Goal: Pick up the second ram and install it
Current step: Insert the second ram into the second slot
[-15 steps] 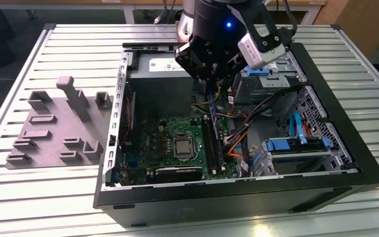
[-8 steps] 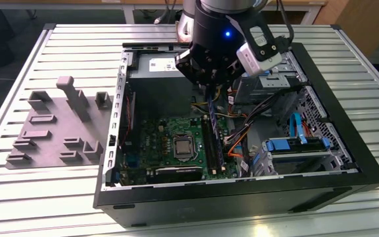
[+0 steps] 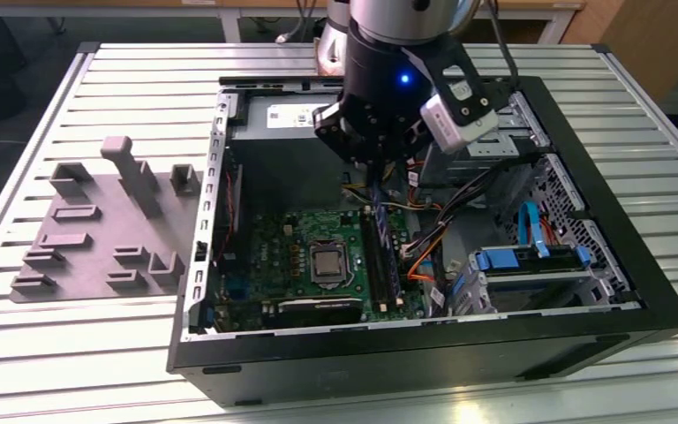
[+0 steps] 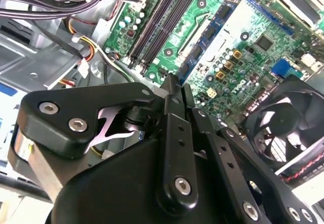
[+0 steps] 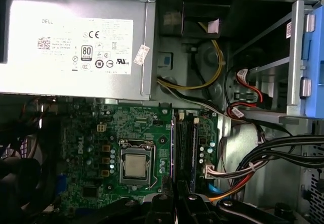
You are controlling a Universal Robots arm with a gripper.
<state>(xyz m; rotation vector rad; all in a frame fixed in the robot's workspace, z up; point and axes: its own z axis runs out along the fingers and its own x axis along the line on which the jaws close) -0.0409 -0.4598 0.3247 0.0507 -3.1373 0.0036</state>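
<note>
- One blue ram stick (image 5: 190, 148) with dark chips is seen held on edge above the slots of the green motherboard (image 5: 86, 133), beside the silver processor socket (image 5: 135, 166).
- It is taken to be the second ram, but whether another stick sits in the slots cannot be told for sure.
- One gripper (image 5: 177, 197) is held over the open computer case (image 3: 621, 309), which sits on the slatted metal counter (image 3: 103, 88).
- The jaws are drawn close together in the second wrist view, at the gripper (image 4: 176, 82). The ram stick is most likely pinched between them.
- The stick is found between the jaws. The two look to be touching.
- The stick's long side is laid along the slot. In the exterior view the ram stick (image 3: 388, 261) runs from the far end of the case, where the power supply is, to the near wall.
- Its thin top edge is pointed up at the gripper, and its flat faces are turned to the sides.
- The jaws appear to be lined up with that long side, so the stick looks like a thin strip between them in the first wrist view.
- The stick looks to be still above its slot, so it is judged not to be seated yet.
</note>
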